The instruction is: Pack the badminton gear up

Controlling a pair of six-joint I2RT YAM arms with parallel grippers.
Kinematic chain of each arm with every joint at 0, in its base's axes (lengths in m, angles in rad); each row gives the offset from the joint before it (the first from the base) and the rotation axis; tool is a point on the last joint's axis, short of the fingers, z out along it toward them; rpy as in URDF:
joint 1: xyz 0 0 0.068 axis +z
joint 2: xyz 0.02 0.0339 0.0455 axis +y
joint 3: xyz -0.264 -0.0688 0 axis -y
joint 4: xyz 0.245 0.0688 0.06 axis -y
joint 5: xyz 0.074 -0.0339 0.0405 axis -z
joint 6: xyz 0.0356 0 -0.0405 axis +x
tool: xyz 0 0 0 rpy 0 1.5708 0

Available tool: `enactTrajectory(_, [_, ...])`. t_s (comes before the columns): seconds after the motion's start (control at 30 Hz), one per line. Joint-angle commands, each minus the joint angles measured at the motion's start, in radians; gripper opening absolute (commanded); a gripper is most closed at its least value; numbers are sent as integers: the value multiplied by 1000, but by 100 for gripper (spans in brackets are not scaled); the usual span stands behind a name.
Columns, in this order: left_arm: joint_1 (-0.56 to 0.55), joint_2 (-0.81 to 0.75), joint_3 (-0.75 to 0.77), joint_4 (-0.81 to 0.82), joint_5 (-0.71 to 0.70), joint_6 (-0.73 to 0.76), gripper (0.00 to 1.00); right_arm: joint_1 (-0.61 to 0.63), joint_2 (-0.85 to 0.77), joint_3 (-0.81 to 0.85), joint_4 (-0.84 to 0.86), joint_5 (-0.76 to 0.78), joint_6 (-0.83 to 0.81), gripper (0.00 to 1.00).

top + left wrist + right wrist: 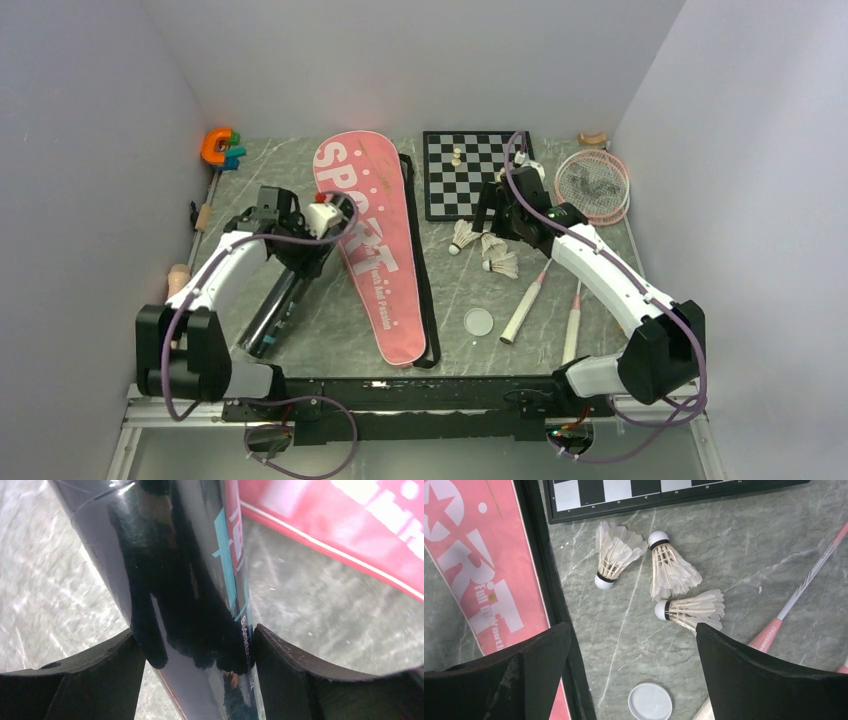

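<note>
Black fingers (100,680) of the left gripper (200,645) press both sides of the long black tube (190,580), which is glossy with teal and red print. The tube sits at the table's left, its long axis running near-left to far-right. Its far end reaches over the left edge of the pink SPORT bag (370,240), whose length runs far to near. The right gripper (631,630) hangs with jaws wide apart over three white feather shuttlecocks (671,570), clustered just right of the bag's black strap (544,570) and near the chessboard (624,492). Two pink-framed rackets (592,186) lie further right, white handles (523,312) pointing near and heads far right.
</note>
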State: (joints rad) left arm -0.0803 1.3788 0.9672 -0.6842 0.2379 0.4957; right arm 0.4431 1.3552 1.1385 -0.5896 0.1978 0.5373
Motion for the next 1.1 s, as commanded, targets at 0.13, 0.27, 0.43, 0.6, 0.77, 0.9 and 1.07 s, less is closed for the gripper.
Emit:
enactTrajectory(0.13, [-232, -223, -135, -89, 105, 268, 44, 7, 9, -16, 70, -34, 7, 99])
enactTrajectory(0.27, [-302, -242, -154, -128, 155, 310, 46, 6, 84, 36, 102, -50, -28, 99])
enactTrajectory(0.43, [-391, -287, -176, -161, 127, 343, 46, -24, 232, 144, 130, -136, -89, 93])
enactTrajectory(0.6, [-446, -377, -206, -182, 130, 368, 46, -76, 375, 226, 151, -205, -119, 82])
enactTrajectory(0.77, [-458, -396, -220, -196, 127, 372, 44, -123, 460, 255, 184, -312, -133, 75])
enactTrajectory(0.9, [-464, -411, -223, -200, 126, 367, 44, -127, 484, 239, 211, -375, -141, 72])
enactTrajectory(1.07, [-466, -425, -201, -222, 126, 382, 44, -126, 496, 213, 257, -387, -143, 70])
